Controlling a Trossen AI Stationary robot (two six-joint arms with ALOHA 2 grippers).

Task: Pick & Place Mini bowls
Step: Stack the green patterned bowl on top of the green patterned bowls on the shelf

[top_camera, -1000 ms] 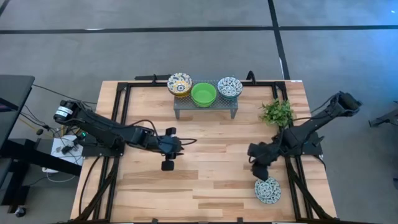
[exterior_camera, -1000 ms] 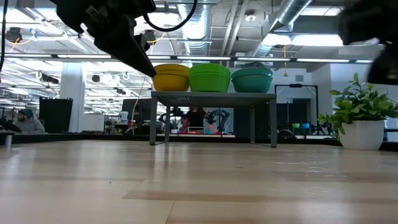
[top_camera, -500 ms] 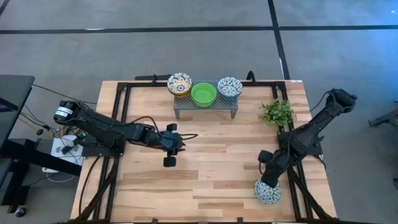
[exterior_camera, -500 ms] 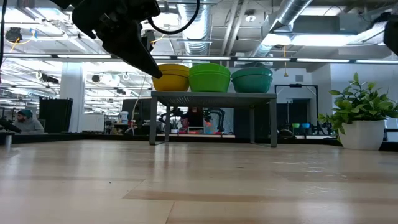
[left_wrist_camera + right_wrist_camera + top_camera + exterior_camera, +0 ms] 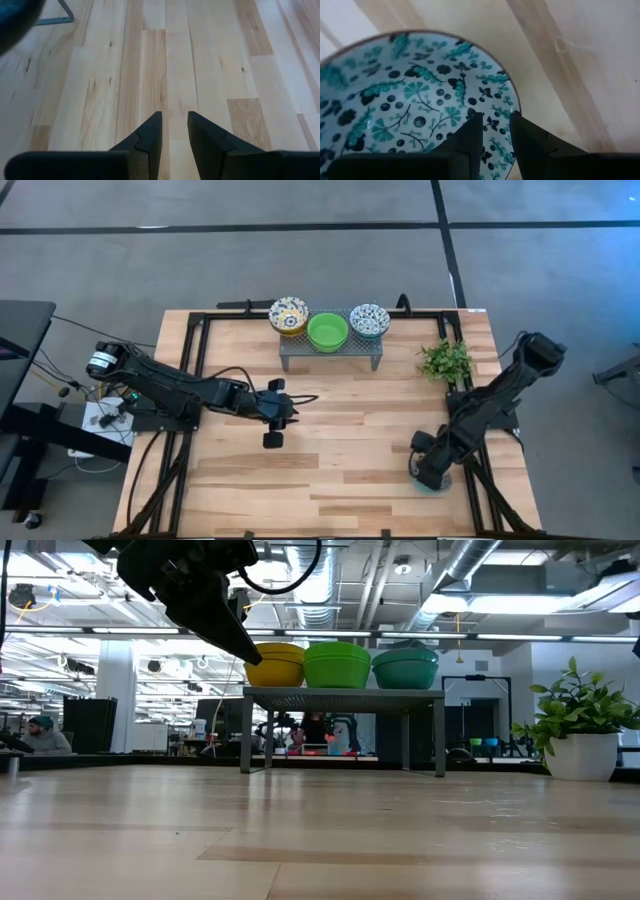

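Three mini bowls sit in a row on the grey perforated rack [image 5: 330,352] at the far middle: a yellow-toned patterned one [image 5: 289,314], a plain green one [image 5: 327,331] and a white one with a blue pattern [image 5: 369,319]. Another patterned bowl [image 5: 410,90] rests on the table near the near right corner; in the high view only a sliver of it [image 5: 437,484] shows. My right gripper [image 5: 428,470] points down over this bowl's inside near its rim, fingers [image 5: 496,125] almost together. My left gripper [image 5: 272,417] hangs partly open and empty above the table's middle left [image 5: 175,125]. My right gripper stands over the patterned bowl's inside [image 5: 470,100], close to its rim, coming from above. I cannot tell whether its fingertips touch the bowl. The bowl sits upright on the table.
A small green plant in a white pot [image 5: 445,361] stands at the right, between the rack and my right arm. Black frame rails run along the table's left and right sides. Bare wood lies between the rack and the near edge.
My right gripper has gone toward the table's near edge and down, from beside the patterned bowl to right over it, now covering most of it in the high view. The bowl has stayed where it was.
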